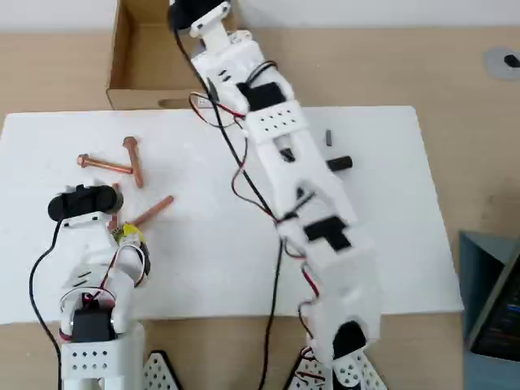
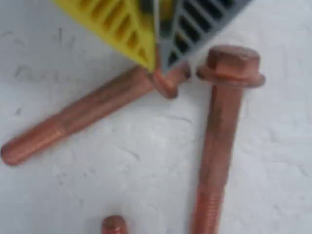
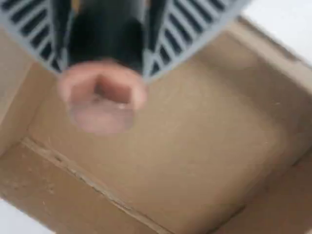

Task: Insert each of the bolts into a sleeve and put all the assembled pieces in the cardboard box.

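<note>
The left gripper (image 2: 156, 68) has its yellow finger (image 2: 117, 29) and grey finger (image 2: 204, 24) drawn in to a narrow point, pinching a slanting bolt (image 2: 87, 109) just under its head. The shaft runs away from the fingertips and lies flat on the white mat (image 2: 146, 165). Just beside the grey finger a second bolt (image 2: 217, 136) lies apart from the pinched one, its flanged head level with the fingertips. The tip of a third bolt (image 2: 113, 225) shows farther out from them.

From above, two more bolts (image 1: 122, 165) lie beyond this gripper, touching where they meet (whether one rests over the other I cannot tell).

The right gripper (image 3: 102, 63) has its fingers (image 3: 195, 29) closed on an assembled piece, gripping the black sleeve (image 3: 105, 34) on both sides. The copper bolt head (image 3: 102, 97) sticks out past the fingertips. The cardboard box (image 3: 204, 146) lies open directly beyond the fingertips, and the piece hangs above its brown floor without touching it. From above, the right arm (image 1: 284, 154) stretches across the mat to the box (image 1: 122, 49).

A loose sleeve (image 1: 340, 163) lies on the mat beside that arm, well back from its fingers, and a smaller dark piece (image 1: 329, 138) lies near it.
</note>
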Motion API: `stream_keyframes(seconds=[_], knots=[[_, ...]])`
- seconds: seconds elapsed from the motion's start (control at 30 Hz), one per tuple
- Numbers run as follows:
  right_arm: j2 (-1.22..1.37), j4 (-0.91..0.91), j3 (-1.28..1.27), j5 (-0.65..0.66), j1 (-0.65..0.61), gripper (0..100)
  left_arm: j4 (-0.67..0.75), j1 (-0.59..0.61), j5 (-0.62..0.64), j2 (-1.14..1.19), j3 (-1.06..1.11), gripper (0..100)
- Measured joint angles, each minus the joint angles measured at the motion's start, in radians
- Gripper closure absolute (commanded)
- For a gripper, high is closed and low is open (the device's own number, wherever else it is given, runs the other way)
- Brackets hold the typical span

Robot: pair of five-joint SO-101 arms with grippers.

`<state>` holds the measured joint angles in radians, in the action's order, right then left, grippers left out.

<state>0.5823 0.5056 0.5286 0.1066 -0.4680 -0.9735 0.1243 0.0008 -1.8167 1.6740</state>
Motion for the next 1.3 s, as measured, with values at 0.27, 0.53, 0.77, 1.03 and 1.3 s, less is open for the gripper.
stream_keyframes(seconds=[0.27, 0.53, 0.77, 1.03, 1.3], knots=[[0.374, -0.003, 0.384, 0.138, 0.0, 98.6, 0.0, 0.0, 0.0, 0.0, 0.0, 100], [0.598, 0.143, 0.657, 0.192, 0.0, 85.9, 0.0, 0.0, 0.0, 0.0, 0.0, 100], [0.664, 0.224, 0.798, 0.192, 0.0, 85.7, 0.0, 0.0, 0.0, 0.0, 0.0, 100], [0.667, 0.224, 0.809, 0.192, 0.0, 85.8, 0.0, 0.0, 0.0, 0.0, 0.0, 100], [0.672, 0.41, 1.03, 0.192, 0.003, 85.8, 0.0, 0.0, 0.0, 0.0, 0.0, 100]])
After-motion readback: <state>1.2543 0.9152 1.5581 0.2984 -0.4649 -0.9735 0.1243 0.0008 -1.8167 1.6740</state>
